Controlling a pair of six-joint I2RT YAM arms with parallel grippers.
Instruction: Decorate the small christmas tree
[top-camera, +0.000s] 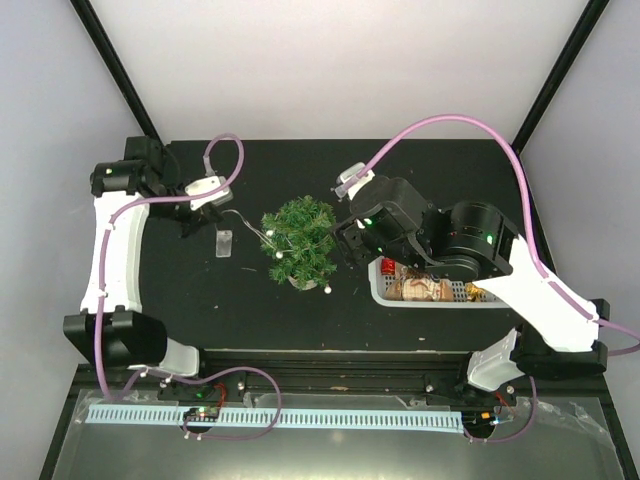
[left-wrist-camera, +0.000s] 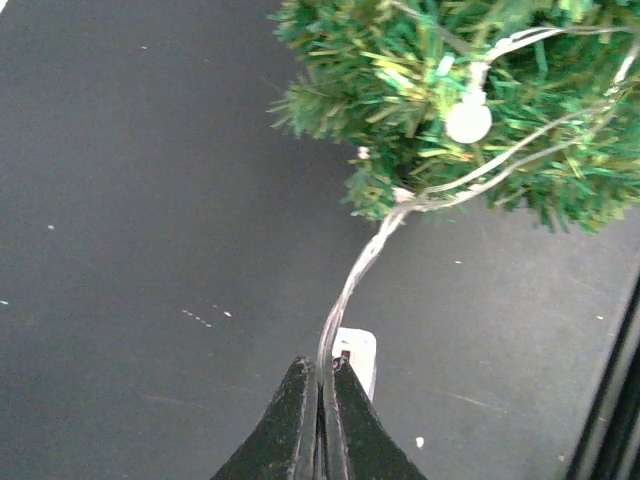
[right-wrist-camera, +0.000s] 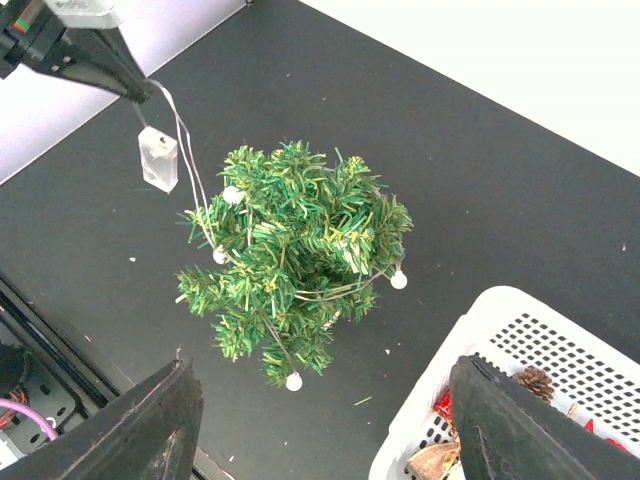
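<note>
Your small christmas tree is a bushy dark-green fir with lighter, yellowish needle tips. A thin light string is wound through its branches, carrying small round white bulbs. A sliver of whitish base shows under its near side in the top view.

It stands about midway between the left and right edges of the black table, a little left of centre, and roughly halfway between the far and near edges.

Your left gripper is off to the tree's left, apart from the needles. Its fingers are pressed together on the loose end of the light string, which runs from the tips up into the lower branches. A small clear battery box sits just below the tips.

Your right gripper is at the tree's right side, next to the white basket. Its fingers are spread wide with nothing between them, and in its wrist view the tree's near edge falls between the two tips.

The tree is upright, with its long axis vertical and its tip pointing up toward the overhead camera.
</note>
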